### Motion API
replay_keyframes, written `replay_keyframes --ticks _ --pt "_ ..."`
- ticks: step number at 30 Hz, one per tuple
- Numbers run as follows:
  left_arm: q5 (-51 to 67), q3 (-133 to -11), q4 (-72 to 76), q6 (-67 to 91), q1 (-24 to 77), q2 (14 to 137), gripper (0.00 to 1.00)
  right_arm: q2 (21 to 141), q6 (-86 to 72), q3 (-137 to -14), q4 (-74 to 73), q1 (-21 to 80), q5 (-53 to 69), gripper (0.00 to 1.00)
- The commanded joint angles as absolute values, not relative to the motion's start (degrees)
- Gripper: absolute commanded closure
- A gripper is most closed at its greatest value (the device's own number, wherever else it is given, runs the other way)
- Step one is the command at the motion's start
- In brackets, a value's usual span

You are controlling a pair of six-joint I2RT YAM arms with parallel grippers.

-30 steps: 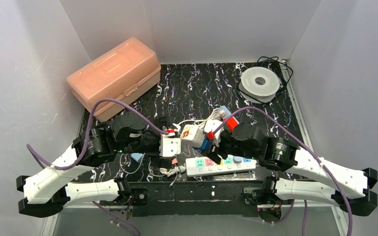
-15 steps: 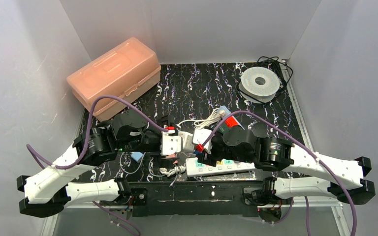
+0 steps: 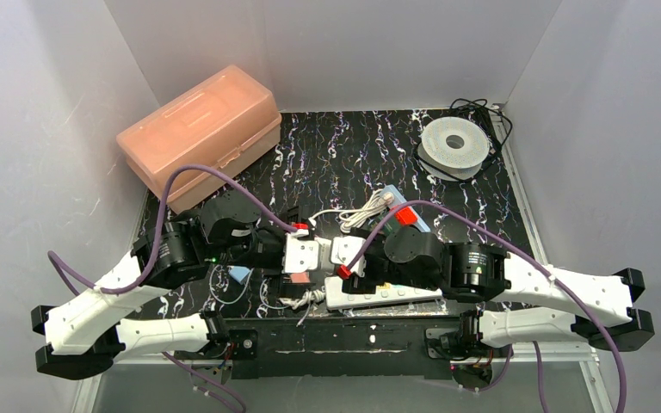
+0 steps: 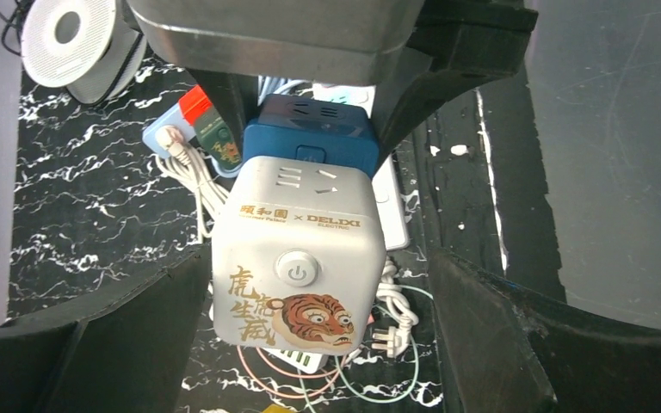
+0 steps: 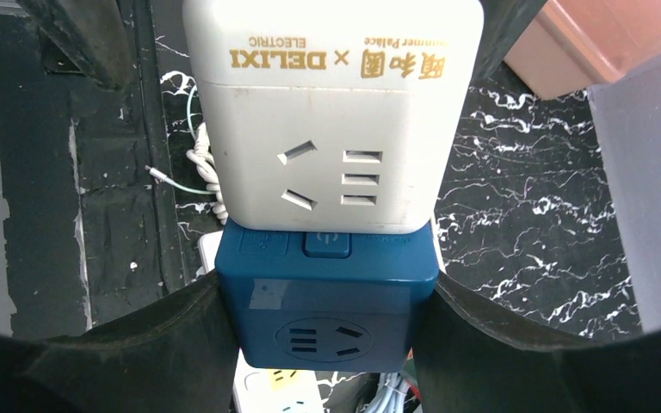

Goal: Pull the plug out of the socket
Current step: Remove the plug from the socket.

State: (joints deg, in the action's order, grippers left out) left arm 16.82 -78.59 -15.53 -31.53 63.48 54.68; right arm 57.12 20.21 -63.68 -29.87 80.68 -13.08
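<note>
Step in hand: the grasp before the pull; separation is judged not yet begun. The 2 arms are positioned tip to tip over the near middle of the marbled table (image 3: pixel 353 146), and the joined pair is carried between them, off the surface. The right gripper (image 5: pixel 327 301) is clamped on the blue cube adapter (image 5: pixel 327 323), 1 finger pressed to each side face. The left gripper (image 4: pixel 314 258) is spread wide around the white cube adapter (image 4: pixel 297 224), a gap being left on either side, so no hold is taken there. The 2 cubes are seated flush; which bears the pins cannot be told. Next, the left fingers (image 4: pixel 95 353) would need to be closed on the white cube's sides and a straight pull applied while the blue cube is braced; a skewed pull is likely to bind the pins. Around the work are placed a pink storage box (image 3: pixel 200 129) at the far left, a white spool (image 3: pixel 454 144) at the far right, a power strip (image 3: pixel 387 295) under the right arm, and a coiled white cable (image 3: pixel 363 209) just behind the cubes. Only the strip and cable are judged close enough to snag.
</note>
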Motion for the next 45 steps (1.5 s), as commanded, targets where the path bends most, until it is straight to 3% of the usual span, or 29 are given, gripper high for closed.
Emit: replay_keyframes --ticks 1,9,12,21,26,28,30,34,45 --pt "21.7 -79.1 -18.0 -30.3 63.3 54.0 0.02 56.5 23.6 -67.7 -22.0 82.4 -15.1 0.99" --pt "22.3 -80.0 -17.9 -30.6 63.3 54.8 0.02 58.0 25.2 -68.2 -19.1 84.3 -16.6 0.99" --pt "22.2 -80.3 -17.9 -31.6 63.3 55.0 0.08 58.5 25.2 -68.1 -18.5 84.5 -16.7 0.99" --pt "20.8 -81.6 -18.9 -35.7 63.3 54.9 0.61 58.2 24.7 -66.1 -16.1 84.7 -16.6 0.99" --pt "20.0 -81.2 -19.0 -37.3 63.2 54.2 0.77 57.5 24.4 -64.8 -15.4 84.7 -16.8 0.99" --pt "19.0 -81.8 -18.5 -38.4 63.3 54.0 0.91 56.0 22.4 -61.7 -15.5 84.6 -18.3 0.99" --pt "18.9 -83.1 -18.6 -40.0 63.3 53.8 0.98 53.3 19.2 -56.0 -14.4 84.4 -18.6 0.99" --pt "20.6 -86.1 -21.3 -40.3 63.3 54.0 1.00 51.2 16.1 -50.6 -17.0 84.2 -18.7 0.99" --pt "23.0 -91.2 -27.4 -39.1 63.3 56.0 1.00 51.5 16.9 -50.1 -25.2 84.2 -17.5 0.99"
